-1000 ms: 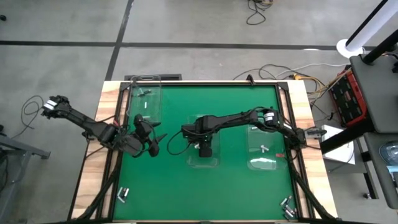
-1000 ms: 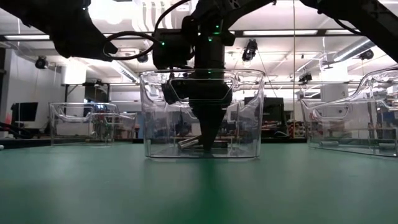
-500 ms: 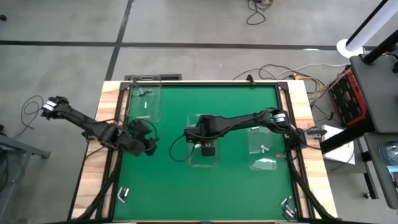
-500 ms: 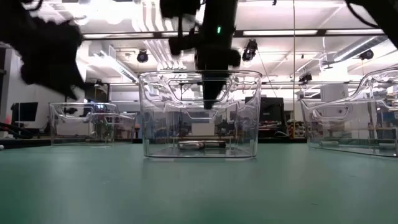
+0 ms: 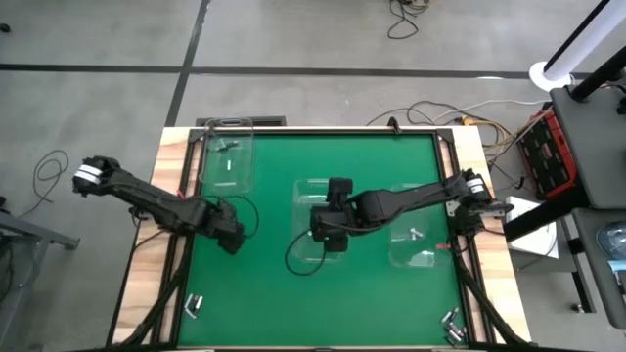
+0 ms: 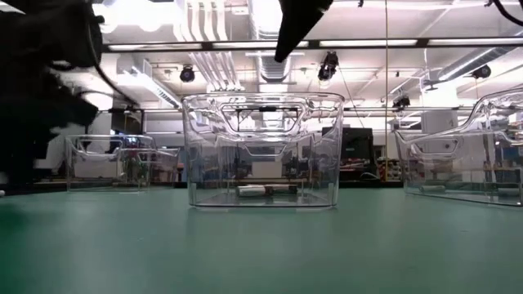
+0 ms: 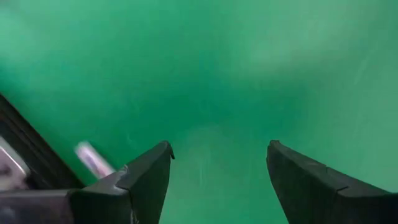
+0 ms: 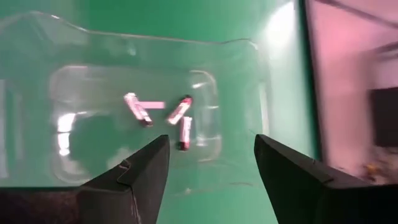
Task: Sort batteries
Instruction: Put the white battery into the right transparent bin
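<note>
Clear glossy plastic bins (image 6: 261, 151) on matt green table mat (image 5: 274, 284), light wood border (image 5: 147, 284); batteries (image 8: 180, 112) silvery metallic; gripper fingers (image 7: 143, 180) matt dark.

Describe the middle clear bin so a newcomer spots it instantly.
On the green mat stand three clear bins. The middle bin sits at the mat's centre, under the right gripper. Unlike the others, it touches no mat edge.

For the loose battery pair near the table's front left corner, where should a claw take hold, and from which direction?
Judging by the high view, the batteries lie flat on the green mat, in the open, away from the bins. A straight-down approach looks best, fingers closing across the middle of one cylinder's length. The open left claw is nearest.
</note>
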Robot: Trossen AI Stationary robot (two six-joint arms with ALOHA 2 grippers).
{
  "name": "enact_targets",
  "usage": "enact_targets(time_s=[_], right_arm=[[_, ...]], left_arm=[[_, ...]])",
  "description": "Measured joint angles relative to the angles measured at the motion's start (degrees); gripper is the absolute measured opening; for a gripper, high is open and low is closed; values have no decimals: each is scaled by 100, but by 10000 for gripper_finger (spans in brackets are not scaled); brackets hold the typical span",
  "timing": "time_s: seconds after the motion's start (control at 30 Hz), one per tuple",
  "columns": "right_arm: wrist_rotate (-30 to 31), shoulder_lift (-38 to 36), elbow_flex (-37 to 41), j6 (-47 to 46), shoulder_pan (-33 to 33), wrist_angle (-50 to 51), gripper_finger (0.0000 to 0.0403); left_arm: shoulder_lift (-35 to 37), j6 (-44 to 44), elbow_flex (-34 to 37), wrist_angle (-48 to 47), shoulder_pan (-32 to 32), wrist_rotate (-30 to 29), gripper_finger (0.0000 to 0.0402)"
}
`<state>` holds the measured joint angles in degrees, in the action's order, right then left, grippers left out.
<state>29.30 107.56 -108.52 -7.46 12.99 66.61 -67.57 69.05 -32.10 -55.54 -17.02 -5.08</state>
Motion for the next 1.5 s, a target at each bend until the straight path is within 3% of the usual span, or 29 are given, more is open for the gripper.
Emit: enact_targets(time_s=[0.17, 0.33, 0.57, 0.73, 1.17, 1.33, 1.5], right_arm=[[288, -35, 10, -373, 258, 252, 234], [456, 35, 10, -520, 406, 214, 245], [561, 177, 10, -787, 427, 179, 261], [562, 211, 10, -997, 497, 238, 272], [639, 174, 125, -1229, 941, 264, 285], [691, 174, 395, -1583, 1090, 306, 296], [691, 169, 551, -1995, 1245, 484, 307]], left_arm=[[-698, -1251, -46, -339, -13, 1509, 228], [-1293, -2572, -508, -897, 39, 1899, 228], [-2155, -3890, -1484, -2061, 292, 1361, 245], [-2518, -4613, -1791, -2076, 460, 1305, 273], [-3430, -5739, -1642, -2099, 1361, 1118, 293], [-3941, -6237, -1697, -2531, 1679, 425, 293], [-4437, -6690, -1622, -2558, 1732, 257, 293]])
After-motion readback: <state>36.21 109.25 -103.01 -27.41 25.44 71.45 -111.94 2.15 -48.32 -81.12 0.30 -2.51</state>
